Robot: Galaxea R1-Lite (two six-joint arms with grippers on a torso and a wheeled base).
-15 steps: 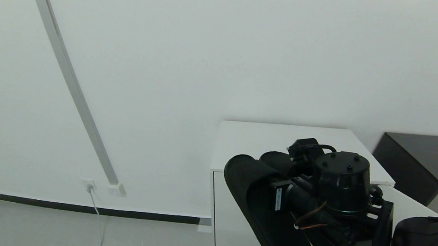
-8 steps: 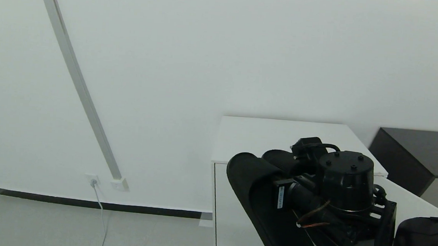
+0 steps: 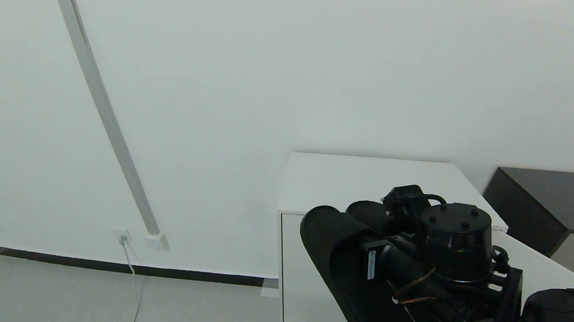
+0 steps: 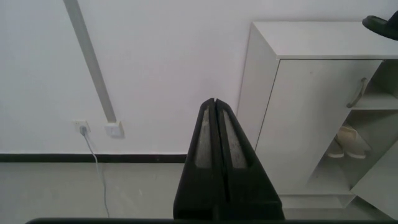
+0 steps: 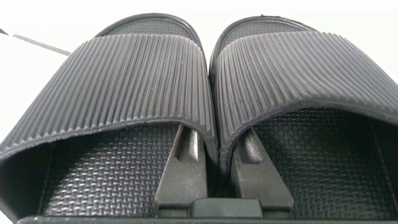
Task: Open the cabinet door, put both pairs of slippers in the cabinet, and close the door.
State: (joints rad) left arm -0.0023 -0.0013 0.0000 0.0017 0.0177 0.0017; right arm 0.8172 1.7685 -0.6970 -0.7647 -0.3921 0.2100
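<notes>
Black slippers (image 5: 137, 81) lengthwise toes-first toward cabinet (image 3: 361, 179), pinched in right gripper (image 5: 215, 152); left gripper (image 4: 215, 111) closed, empty.

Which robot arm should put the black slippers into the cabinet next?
Right. The right gripper holds the black slippers, close by the white cabinet. The left gripper is shut and holds nothing.

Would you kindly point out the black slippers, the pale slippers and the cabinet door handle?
black slippers (image 5: 143, 81), right wrist view, ribbed strap of one slipper.
pale slippers (image 4: 356, 140), left wrist view, upper of one slipper.
door handle (image 4: 357, 93), left wrist view, middle of the bar.
</notes>
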